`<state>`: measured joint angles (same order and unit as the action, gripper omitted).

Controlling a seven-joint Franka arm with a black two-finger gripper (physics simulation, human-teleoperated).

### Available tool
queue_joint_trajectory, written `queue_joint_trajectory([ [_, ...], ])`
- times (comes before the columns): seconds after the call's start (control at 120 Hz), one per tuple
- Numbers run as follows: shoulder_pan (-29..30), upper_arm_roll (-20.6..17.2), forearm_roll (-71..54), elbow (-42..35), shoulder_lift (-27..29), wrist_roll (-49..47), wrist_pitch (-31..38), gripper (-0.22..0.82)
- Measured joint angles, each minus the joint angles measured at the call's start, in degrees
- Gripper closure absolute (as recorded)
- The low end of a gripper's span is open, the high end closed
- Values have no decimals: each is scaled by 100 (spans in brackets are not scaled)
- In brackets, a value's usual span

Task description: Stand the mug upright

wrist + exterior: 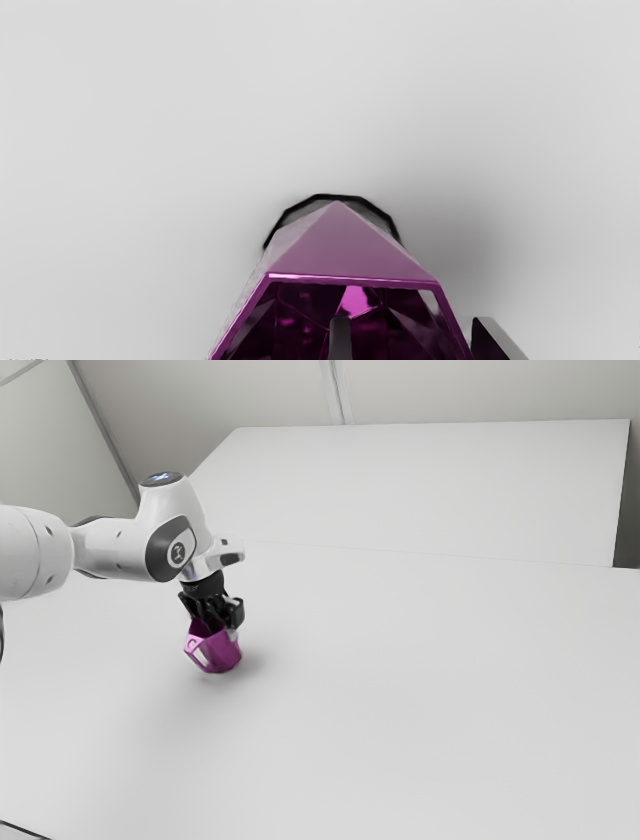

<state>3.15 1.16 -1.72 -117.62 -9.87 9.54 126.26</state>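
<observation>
The purple faceted mug (222,653) stands upright, its mouth up toward the arm and its handle on the exterior view's left. The black gripper (219,624) reaches down at the mug's mouth. In the wrist view, the mug (345,247) shows its outer wall, rim and dark inside. The gripper (411,332) is open across the mug's wall: one finger is inside the mouth and the other outside, with a space between the inner finger and the wall. Whether the mug's base rests on the table is hard to tell.
The white table (400,690) extends around the mug, with a soft shadow beside it. Behind stands a large white panel (420,490), and pale walls rise beyond. A dark thin edge (25,830) lies at the exterior view's lower left.
</observation>
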Motion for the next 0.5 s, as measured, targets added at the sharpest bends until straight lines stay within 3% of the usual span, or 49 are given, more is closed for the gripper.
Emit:
queue_joint_trajectory([
  [0.117,3,-5,8,0,49,-146,38,24],
  [0.267,-4,-73,19,139,332,-289,-53,12],
  [0.5,43,-89,99,1802,317,-439,-1176,4],
])
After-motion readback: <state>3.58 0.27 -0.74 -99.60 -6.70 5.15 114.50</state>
